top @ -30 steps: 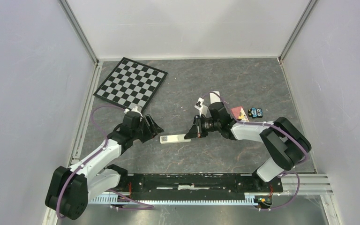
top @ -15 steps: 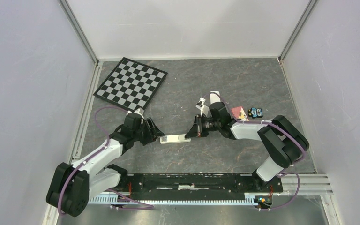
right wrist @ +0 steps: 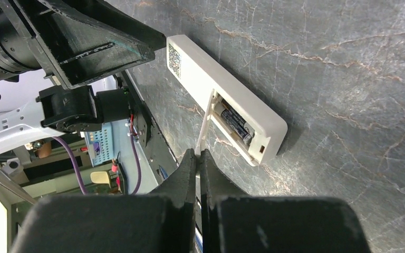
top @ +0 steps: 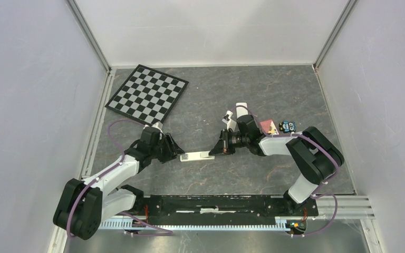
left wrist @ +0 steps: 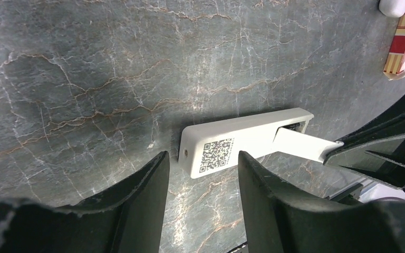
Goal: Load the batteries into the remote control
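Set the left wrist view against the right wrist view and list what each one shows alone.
Left wrist only: a red-and-yellow box at the far edge, and the gap between the open left jaws. Right wrist only: the batteries lying in the open compartment. Both: the remote control, back up with its QR label, on the table, and the right jaws shut on its thin white cover.

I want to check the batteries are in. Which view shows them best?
The right wrist view: the batteries lie in the remote's open compartment, close up. The left wrist view shows only a dark sliver of the compartment past the cover; from the top the remote is a small white bar, no batteries visible.
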Controlling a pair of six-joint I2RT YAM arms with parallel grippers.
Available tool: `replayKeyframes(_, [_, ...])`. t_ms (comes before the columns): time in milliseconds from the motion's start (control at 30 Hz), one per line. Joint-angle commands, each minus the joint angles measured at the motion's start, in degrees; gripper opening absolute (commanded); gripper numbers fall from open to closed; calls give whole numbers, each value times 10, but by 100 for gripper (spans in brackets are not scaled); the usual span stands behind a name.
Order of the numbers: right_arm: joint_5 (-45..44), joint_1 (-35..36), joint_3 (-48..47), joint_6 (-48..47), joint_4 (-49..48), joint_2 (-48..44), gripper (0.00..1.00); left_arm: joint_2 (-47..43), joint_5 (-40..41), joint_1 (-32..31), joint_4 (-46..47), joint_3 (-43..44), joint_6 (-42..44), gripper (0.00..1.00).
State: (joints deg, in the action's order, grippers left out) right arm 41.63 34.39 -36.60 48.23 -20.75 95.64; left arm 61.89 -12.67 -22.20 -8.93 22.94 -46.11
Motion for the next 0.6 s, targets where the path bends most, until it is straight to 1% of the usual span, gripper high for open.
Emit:
replayKeyframes(0, [8,0,-2,10,-17,10,0,5,-16,5,24,-2,27,56])
replayKeyframes(200, [-9,0,-16,-9,27,27,0,7,-21,4,27,-5,27,53])
replayKeyframes(567, [-35,-1,-64,-59,102,37,17,12,-22,4,28,-2,27,53])
